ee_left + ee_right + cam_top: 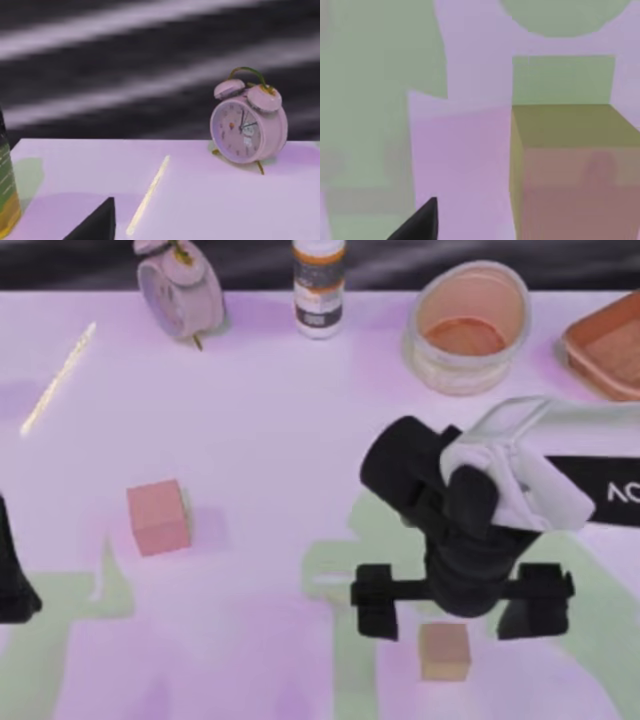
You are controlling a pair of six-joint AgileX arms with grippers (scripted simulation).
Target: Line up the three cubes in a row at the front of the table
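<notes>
A pink-red cube (158, 516) stands on the table (270, 440) at mid-left. A smaller tan-yellow cube (444, 650) sits near the front edge, right of centre. My right gripper (457, 602) hovers just behind and above the tan cube, open wide, with its fingers (375, 602) spread to either side and nothing between them. In the right wrist view the tan cube (570, 170) looms close, and one dark fingertip (422, 222) is well apart from it. My left gripper (12, 585) is parked at the table's left edge, open, with one fingertip (97, 225) showing.
Along the back stand a pink alarm clock (180, 285) (247, 125), a white bottle (319, 285), a round tub (468, 325) and an orange tray (610, 345). A pale stick (58, 380) (147, 195) lies at the back left.
</notes>
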